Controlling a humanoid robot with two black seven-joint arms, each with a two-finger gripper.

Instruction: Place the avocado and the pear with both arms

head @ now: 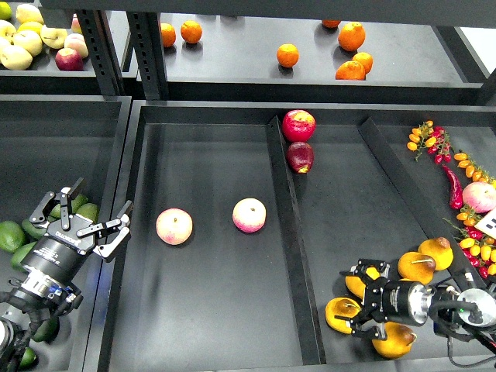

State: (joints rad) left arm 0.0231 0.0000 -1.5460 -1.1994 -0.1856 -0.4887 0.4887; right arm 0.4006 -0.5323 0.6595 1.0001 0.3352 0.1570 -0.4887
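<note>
My left gripper [87,211] is open and empty. It hovers over the left bin, just above several lighter green oval fruits [11,236]. A darker green fruit, possibly the avocado [45,332], lies low in that bin, mostly hidden by my left arm. Several orange-yellow pears lie in the front right compartment, one with its stem showing [416,266]. My right gripper [353,301] points left among them with its jaws open. One pear [339,314] lies at its fingertips, touching or nearly so. Another pear [394,342] lies just below the gripper.
Two pink-and-cream peaches [174,226] [249,215] lie in the middle bin. Two red apples [298,125] sit by the raised divider [288,232]. Oranges [287,55] and yellow apples [31,39] are on the upper shelf. Small tomatoes and a red chili [453,186] lie at the right.
</note>
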